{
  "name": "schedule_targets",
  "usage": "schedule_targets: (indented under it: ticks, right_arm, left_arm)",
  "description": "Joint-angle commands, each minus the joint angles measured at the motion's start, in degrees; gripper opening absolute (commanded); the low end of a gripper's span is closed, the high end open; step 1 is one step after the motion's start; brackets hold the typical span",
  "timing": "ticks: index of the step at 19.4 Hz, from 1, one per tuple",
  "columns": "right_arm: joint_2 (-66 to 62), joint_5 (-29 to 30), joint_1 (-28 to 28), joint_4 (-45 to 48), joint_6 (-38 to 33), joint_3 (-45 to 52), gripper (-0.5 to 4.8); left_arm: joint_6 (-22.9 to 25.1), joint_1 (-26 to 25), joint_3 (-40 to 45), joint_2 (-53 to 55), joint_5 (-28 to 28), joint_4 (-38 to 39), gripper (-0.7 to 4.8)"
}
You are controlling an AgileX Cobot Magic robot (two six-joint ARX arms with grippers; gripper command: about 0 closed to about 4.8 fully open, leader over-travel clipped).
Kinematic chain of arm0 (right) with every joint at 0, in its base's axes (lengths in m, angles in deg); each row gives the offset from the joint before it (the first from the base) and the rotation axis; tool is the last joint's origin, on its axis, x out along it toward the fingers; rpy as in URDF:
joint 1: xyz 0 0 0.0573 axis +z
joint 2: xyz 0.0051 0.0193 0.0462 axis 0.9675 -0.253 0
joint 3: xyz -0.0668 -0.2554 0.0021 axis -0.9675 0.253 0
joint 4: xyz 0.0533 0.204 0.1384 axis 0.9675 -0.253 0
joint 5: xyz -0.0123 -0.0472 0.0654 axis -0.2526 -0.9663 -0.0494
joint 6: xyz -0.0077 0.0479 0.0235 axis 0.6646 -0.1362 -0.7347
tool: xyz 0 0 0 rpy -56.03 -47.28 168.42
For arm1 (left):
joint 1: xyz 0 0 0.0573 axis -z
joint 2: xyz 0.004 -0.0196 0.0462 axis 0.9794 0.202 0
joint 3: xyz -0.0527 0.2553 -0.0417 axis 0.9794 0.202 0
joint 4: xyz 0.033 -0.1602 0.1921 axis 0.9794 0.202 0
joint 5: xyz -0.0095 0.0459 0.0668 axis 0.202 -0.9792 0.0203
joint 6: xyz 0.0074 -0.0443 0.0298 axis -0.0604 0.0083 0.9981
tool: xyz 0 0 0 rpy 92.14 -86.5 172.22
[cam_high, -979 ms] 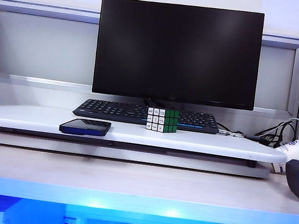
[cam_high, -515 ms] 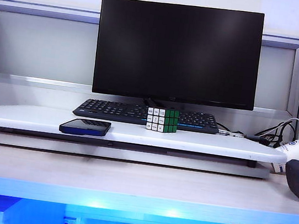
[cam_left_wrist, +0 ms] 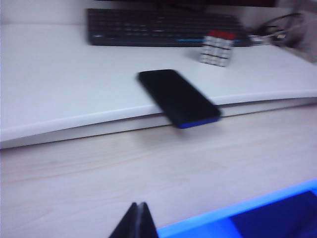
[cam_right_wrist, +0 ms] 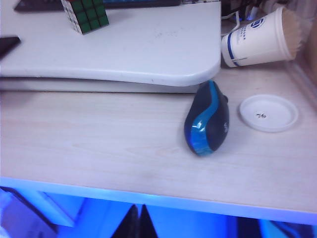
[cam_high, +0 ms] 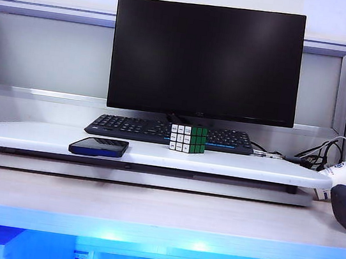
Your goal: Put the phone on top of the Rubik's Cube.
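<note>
Nothing has moved in the exterior view since a second ago: glossy flat phone (cam_high: 98, 147) lies at the front edge of the white raised shelf (cam_high: 43, 137), well left of the stickered Rubik's Cube (cam_high: 188, 139), which stands before the black keyboard (cam_high: 134, 127). Left wrist view, blurred: left claw (cam_left_wrist: 137, 225) tips together, low over the pale wood-grain worktop (cam_left_wrist: 99, 173). Right wrist view: right claw (cam_right_wrist: 136, 223) together near the rounded blue mouse (cam_right_wrist: 207, 119), tipped paper cup (cam_right_wrist: 260, 37), round white lid (cam_right_wrist: 269, 112).
</note>
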State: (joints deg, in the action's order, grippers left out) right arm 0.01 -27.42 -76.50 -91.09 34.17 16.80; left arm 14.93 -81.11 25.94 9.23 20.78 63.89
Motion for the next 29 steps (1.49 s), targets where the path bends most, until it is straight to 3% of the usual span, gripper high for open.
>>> schedule_targets:
  ticks: [1, 7, 14, 23, 29]
  right_arm:
    - [-0.1, 1.7, 1.8, 4.1, -2.1, 0.2, -0.05]
    - [-0.2, 0.4, 9.9, 9.6, -7.2, 0.1, -0.05]
    - [-4.9, -9.1, 22.0, 12.0, -8.5, -4.8, -0.05]
    - [-36.2, -8.5, 30.3, 32.4, -9.4, -14.2, -0.05]
    - [-59.5, -0.4, 34.3, 48.0, -9.4, -23.0, -0.05]
  left_arm:
    - [0.0, -0.1, -0.2, 0.0, 4.9, 0.5, -0.05]
    - [0.0, -0.1, -0.3, 0.0, 6.8, 0.8, -0.05]
    - [0.0, -0.1, -0.3, 0.0, 6.8, 0.8, -0.05]
    - [0.0, -0.1, -0.3, 0.0, 6.8, 0.8, -0.05]
    - [0.0, -0.1, -0.3, 0.0, 6.8, 0.8, -0.05]
